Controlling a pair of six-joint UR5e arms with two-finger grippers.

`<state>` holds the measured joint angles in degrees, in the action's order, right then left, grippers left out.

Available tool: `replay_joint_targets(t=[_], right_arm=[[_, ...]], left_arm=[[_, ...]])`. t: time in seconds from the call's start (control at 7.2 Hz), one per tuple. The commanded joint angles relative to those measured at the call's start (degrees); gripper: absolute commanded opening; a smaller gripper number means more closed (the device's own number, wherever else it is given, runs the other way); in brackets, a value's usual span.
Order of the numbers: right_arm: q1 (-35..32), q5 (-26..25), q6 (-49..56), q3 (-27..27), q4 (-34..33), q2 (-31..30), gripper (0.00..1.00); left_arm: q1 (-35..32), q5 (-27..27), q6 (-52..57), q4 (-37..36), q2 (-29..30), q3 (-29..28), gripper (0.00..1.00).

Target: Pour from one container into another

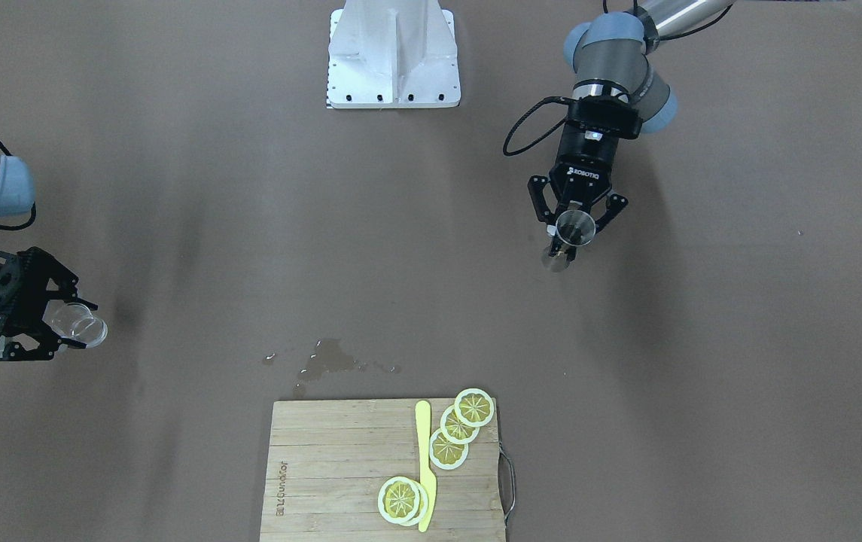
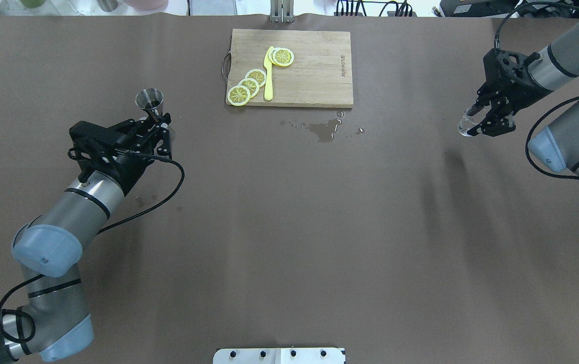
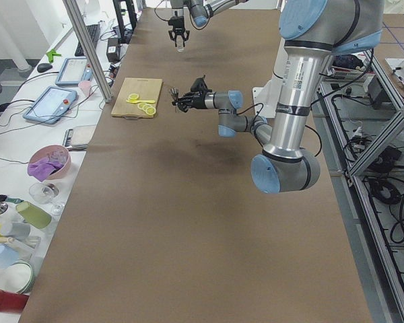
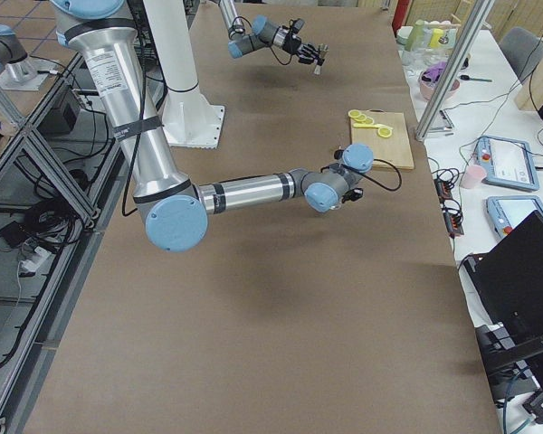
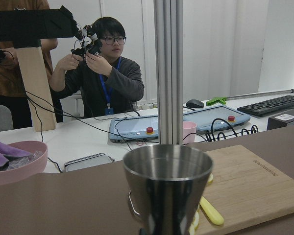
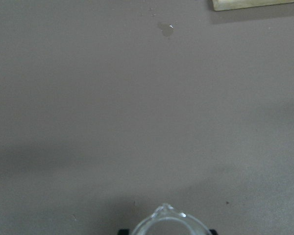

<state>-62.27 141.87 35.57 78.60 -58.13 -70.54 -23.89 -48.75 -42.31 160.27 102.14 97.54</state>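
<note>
The clear glass cup (image 1: 86, 328) hangs above the table with my right gripper (image 1: 71, 325) shut on it, at the table's right end. Overhead, the cup (image 2: 466, 126) pokes out below the right gripper (image 2: 479, 121). Its rim (image 6: 169, 225) fills the bottom edge of the right wrist view. The metal jigger (image 1: 557, 258) stands upright in my left gripper (image 1: 576, 226), which is shut on it near the left end. Overhead, the jigger (image 2: 149, 98) rises past the left gripper (image 2: 164, 130). The jigger's cone (image 5: 166, 188) looms close in the left wrist view. The two grippers are far apart.
A wooden cutting board (image 2: 314, 71) at the far middle edge carries lemon slices (image 2: 249, 83) and a yellow knife (image 2: 268, 76). A small wet puddle (image 2: 324, 130) lies just before it. The white robot base (image 2: 279, 355) is at the near edge. People sit beyond the table in the left wrist view.
</note>
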Motion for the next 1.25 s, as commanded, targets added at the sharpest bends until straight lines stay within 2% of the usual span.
replay_joint_targets(t=[0.0,0.42,0.56,0.83,1.11], right_arm=[[0.48,-0.1,-2.58,-0.47,0.48,-0.3,0.0],[0.48,-2.11,-8.56,-0.73,1.78,-0.39,0.0],[0.92,-3.69,-12.24,-0.82,3.97,-0.48,0.0],[1.71,-4.67,-14.64,-3.27,8.11,0.05,0.0],[3.02,-5.64,-17.87,-5.99,15.03,0.05,0.0]], left_arm=[[-0.11,-0.03,-0.66,8.63,-6.84,-0.42,0.0],[-0.02,1.11,-3.99,8.75,-5.56,-3.74,0.0],[0.33,5.03,-4.61,8.22,-3.81,-5.59,0.0],[0.77,9.27,-4.71,8.13,0.86,-10.77,0.0],[0.95,10.08,-5.49,8.13,1.05,-12.1,0.0]])
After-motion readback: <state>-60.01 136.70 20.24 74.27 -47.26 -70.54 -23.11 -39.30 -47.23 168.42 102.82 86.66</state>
